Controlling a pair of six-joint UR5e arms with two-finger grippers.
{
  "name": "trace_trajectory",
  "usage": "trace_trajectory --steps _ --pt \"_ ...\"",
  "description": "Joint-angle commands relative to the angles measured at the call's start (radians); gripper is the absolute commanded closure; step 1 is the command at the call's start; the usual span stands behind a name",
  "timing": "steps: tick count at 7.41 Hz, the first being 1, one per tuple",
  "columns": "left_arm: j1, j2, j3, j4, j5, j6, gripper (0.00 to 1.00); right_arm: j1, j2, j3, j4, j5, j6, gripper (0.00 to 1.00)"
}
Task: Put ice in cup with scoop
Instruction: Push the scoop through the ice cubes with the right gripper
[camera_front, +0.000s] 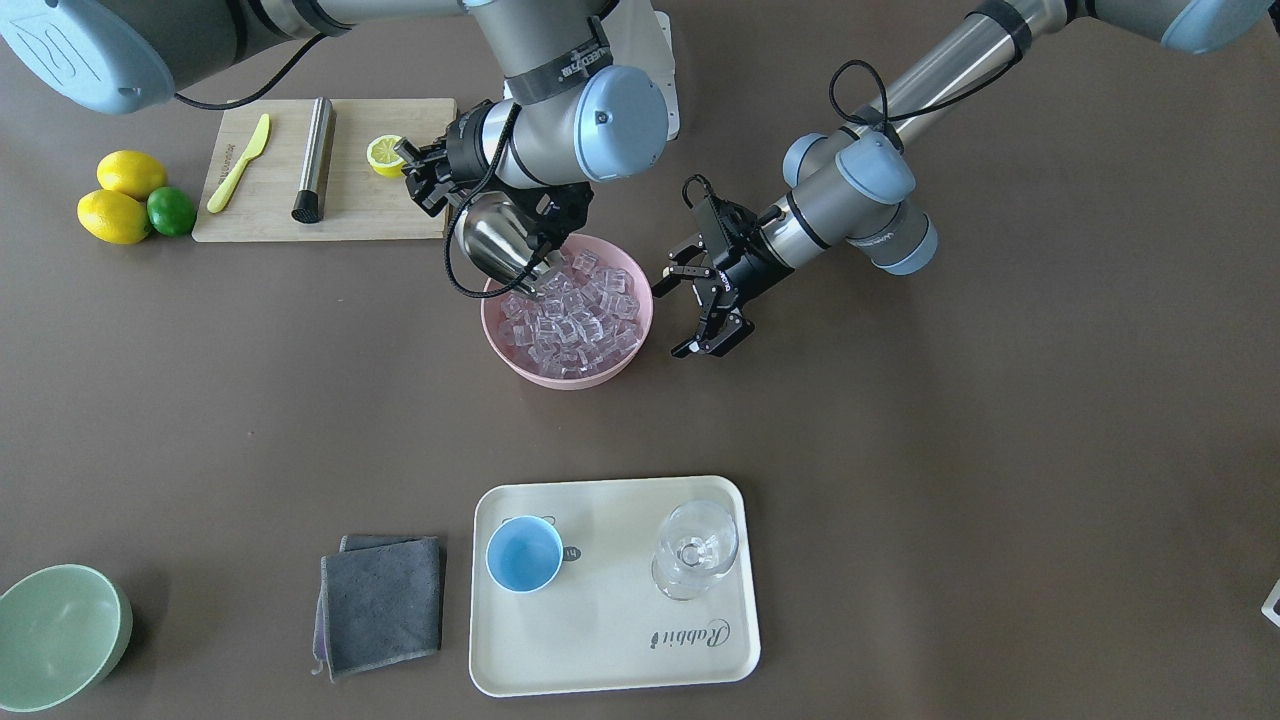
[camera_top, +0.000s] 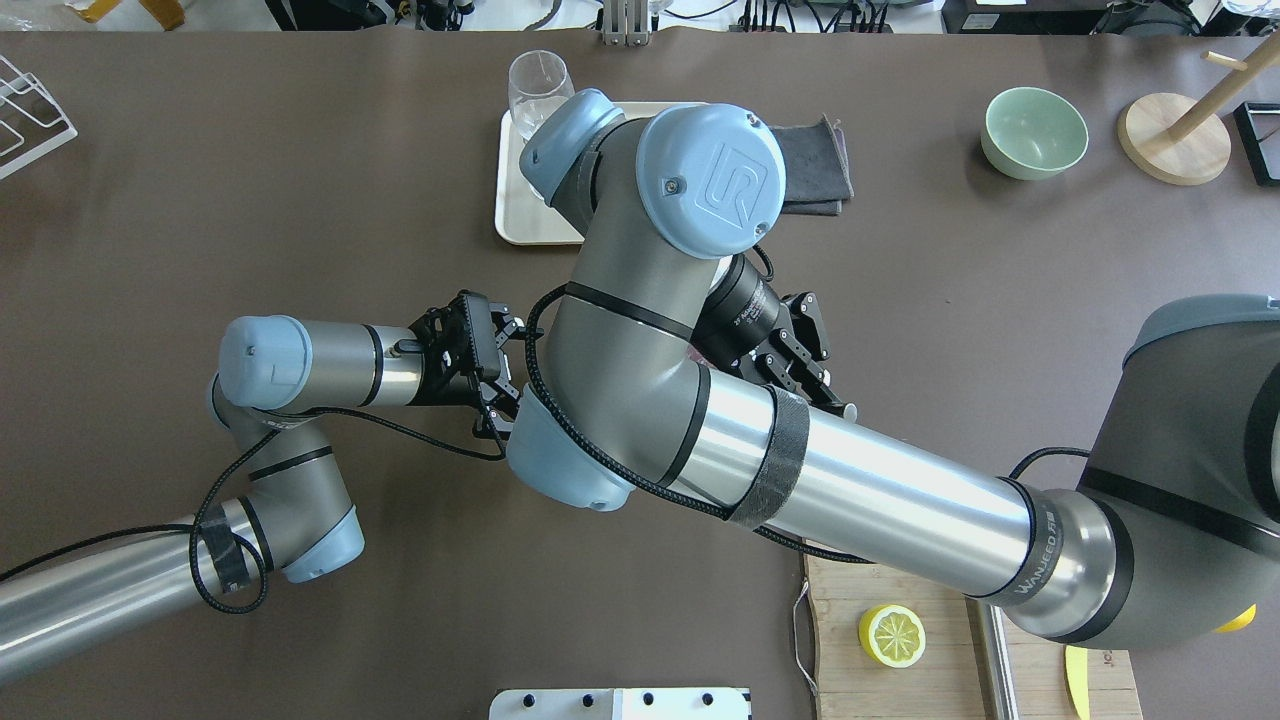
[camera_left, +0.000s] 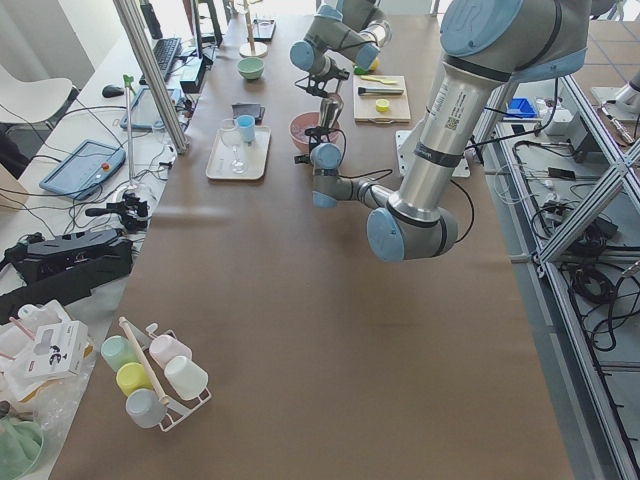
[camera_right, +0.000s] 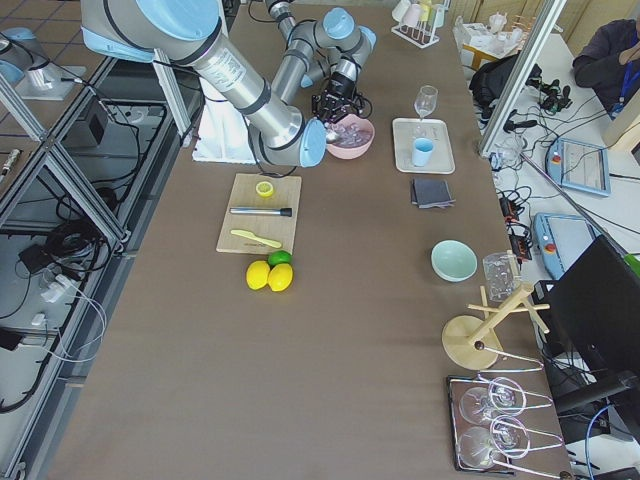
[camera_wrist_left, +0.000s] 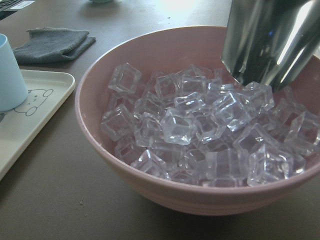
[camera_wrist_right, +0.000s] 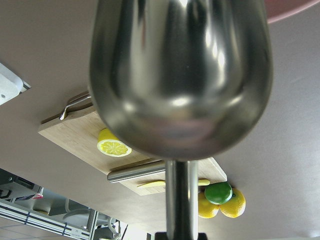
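A pink bowl holds many clear ice cubes. My right gripper is shut on the handle of the steel scoop. The scoop is tilted down with its front edge on the ice at the bowl's rim. The right wrist view shows the scoop's trough from behind. My left gripper is open and empty beside the bowl's other side. The left wrist view shows the ice and the scoop tip. The light-blue cup stands empty on a cream tray.
A stemmed glass shares the tray. A grey cloth and a green bowl lie beside it. Behind the scoop, a cutting board carries a steel rod, a yellow knife and a lemon half. Lemons and a lime sit nearby.
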Motion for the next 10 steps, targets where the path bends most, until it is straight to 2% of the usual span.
trace_trajectory --steps 1,4,7,9,10 --pt "0.000 0.000 0.000 -0.005 0.001 -0.001 0.01 -0.006 0.000 -0.016 0.033 0.000 0.010 1.00" --pt "0.000 0.002 0.000 -0.012 0.001 -0.001 0.01 -0.007 0.000 -0.071 0.120 0.000 0.015 1.00" --pt "0.000 0.002 0.000 -0.018 0.001 -0.001 0.01 -0.007 -0.018 -0.090 0.202 0.000 0.031 1.00" --pt "0.000 0.003 0.000 -0.024 0.001 -0.001 0.01 -0.007 -0.021 -0.088 0.213 0.000 0.033 1.00" --pt "0.000 0.003 0.000 -0.025 0.001 -0.001 0.01 -0.007 -0.046 -0.073 0.264 0.000 0.035 1.00"
